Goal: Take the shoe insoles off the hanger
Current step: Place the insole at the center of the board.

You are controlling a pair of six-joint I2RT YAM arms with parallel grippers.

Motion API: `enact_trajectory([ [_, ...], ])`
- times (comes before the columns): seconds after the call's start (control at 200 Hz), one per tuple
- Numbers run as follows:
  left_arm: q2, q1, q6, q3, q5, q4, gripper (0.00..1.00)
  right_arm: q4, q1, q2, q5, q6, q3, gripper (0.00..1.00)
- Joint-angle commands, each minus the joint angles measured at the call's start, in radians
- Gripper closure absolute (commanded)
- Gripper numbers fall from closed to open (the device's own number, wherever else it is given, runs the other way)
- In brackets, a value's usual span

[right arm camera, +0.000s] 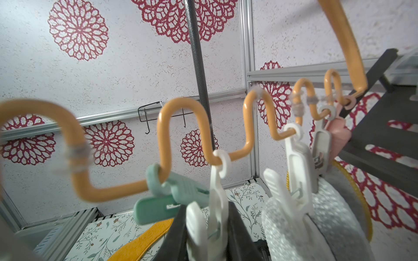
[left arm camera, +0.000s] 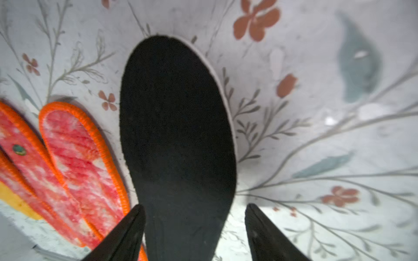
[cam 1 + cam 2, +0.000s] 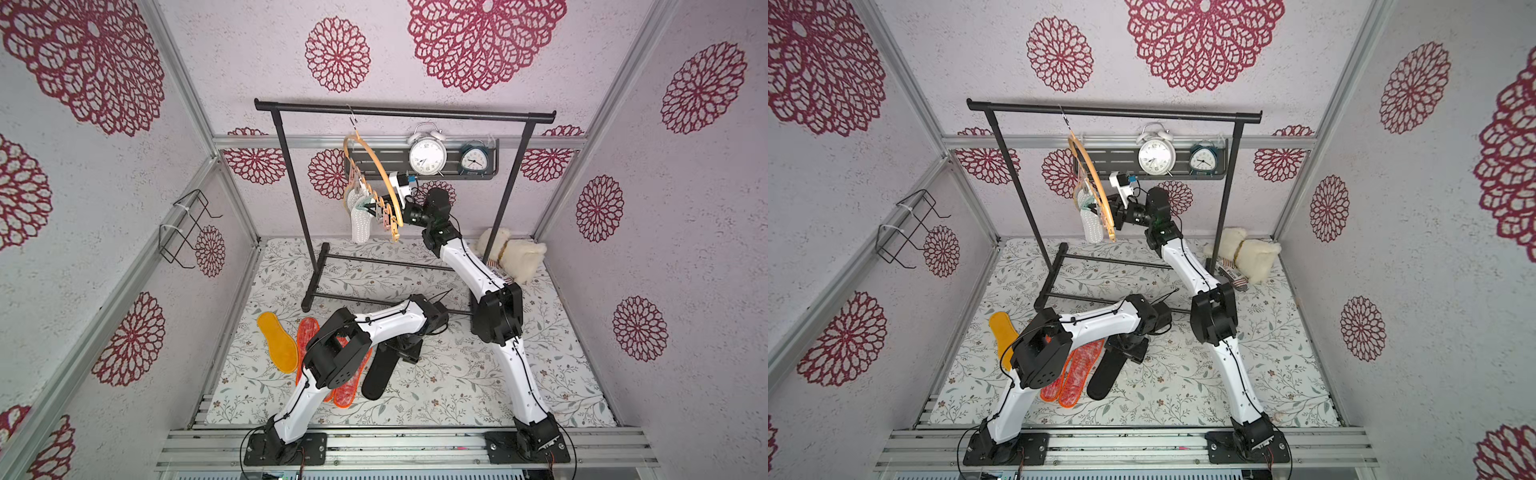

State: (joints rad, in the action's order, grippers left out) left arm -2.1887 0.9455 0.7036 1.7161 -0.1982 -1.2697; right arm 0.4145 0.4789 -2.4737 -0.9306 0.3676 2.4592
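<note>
broadly, in both top views a tabletop (image 3: pixel 457 374) covered by a leaf-and-flower cloth is seen, enclosed by pale walls (image 3: pixel 685 249) printed with red rosettes and framed in aluminium. a black garment rack (image 3: pixel 403 111) is stood at the back, with two alarm clocks (image 3: pixel 427 154) on a dark shelf behind it and a cream fluffy bundle (image 3: pixel 515 253) by its right foot. the hanger (image 3: pixel 374 166) is hooked on the rack's bar and turned nearly edge-on; a white dotted insole (image 3: pixel 360 224) is hung from it. on the cloth by the left arm a yellow insole (image 3: pixel 277 343), red-speckled insoles (image 3: pixel 1077 374) and a black insole (image 3: pixel 379 374) are laid side by side. the right gripper (image 3: pixel 380 212) is raised to the hanger's pegs.

in the left wrist view the black insole is shown flat on the cloth, the red-speckled insoles just beside it. the left gripper (image 2: pixel 195 205) is held low over its narrow end with the jaws spread wide, one finger (image 2: pixel 126 235) on each side. nothing is gripped; whether the tips graze the insole's edges cannot be told.

in the right wrist view the hanger's wavy bar is seen from below. the right gripper's jaws are drawn close and pinched on a white clothespin (image 1: pixel 216 203), a green clothespin (image 1: pixel 176 192) just beside it. the white dotted insole and a grey insole (image 1: pixel 343 214) are held by pegs further along.
</note>
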Motion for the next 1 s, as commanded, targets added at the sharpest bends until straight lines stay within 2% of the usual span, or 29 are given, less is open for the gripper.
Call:
enact_trajectory([
  [0.0, 0.107, -0.01, -0.006, -0.049, 0.042, 0.069, 0.26, -0.053, -0.019, 0.017, -0.017, 0.019, 0.012, 0.96],
  [0.105, 0.214, -0.014, 0.005, -0.143, 0.017, 0.105, 0.26, -0.058, -0.021, 0.017, -0.014, 0.016, 0.012, 0.95],
  [0.15, 0.304, -0.014, 0.011, -0.194, 0.008, 0.125, 0.26, -0.061, -0.02, 0.018, -0.009, 0.016, 0.011, 0.94],
  [0.275, 0.494, -0.021, 0.047, -0.381, 0.001, 0.203, 0.27, -0.077, -0.023, 0.021, 0.0, 0.006, 0.012, 0.91],
  [0.375, 0.647, -0.059, 0.075, -0.541, -0.038, 0.258, 0.32, -0.105, -0.023, 0.024, 0.007, -0.016, 0.012, 0.9],
  [0.5, 0.85, -0.242, 0.068, -0.711, -0.013, 0.348, 0.32, -0.168, -0.026, 0.029, 0.035, -0.056, 0.012, 0.83],
  [0.61, 0.999, -0.459, 0.026, -0.802, 0.063, 0.448, 0.31, -0.21, -0.026, 0.037, 0.056, -0.085, 0.012, 0.78],
  [0.655, 1.042, -0.548, -0.002, -0.818, 0.088, 0.484, 0.3, -0.227, -0.026, 0.04, 0.065, -0.097, 0.012, 0.71],
  [0.72, 1.077, -0.667, -0.048, -0.828, 0.144, 0.529, 0.29, -0.252, -0.028, 0.043, 0.081, -0.113, 0.012, 0.65],
  [0.755, 1.085, -0.718, -0.074, -0.834, 0.175, 0.552, 0.29, -0.262, -0.026, 0.047, 0.087, -0.12, 0.012, 0.57],
  [0.786, 1.089, -0.754, -0.093, -0.834, 0.196, 0.563, 0.29, -0.273, -0.026, 0.05, 0.095, -0.127, 0.011, 0.5],
  [0.816, 1.09, -0.784, -0.113, -0.834, 0.213, 0.573, 0.29, -0.285, -0.026, 0.052, 0.1, -0.138, 0.011, 0.47],
  [0.996, 1.077, -0.882, -0.228, -0.857, 0.293, 0.595, 0.29, -0.402, -0.024, 0.079, 0.128, -0.221, -0.001, 0.43],
])
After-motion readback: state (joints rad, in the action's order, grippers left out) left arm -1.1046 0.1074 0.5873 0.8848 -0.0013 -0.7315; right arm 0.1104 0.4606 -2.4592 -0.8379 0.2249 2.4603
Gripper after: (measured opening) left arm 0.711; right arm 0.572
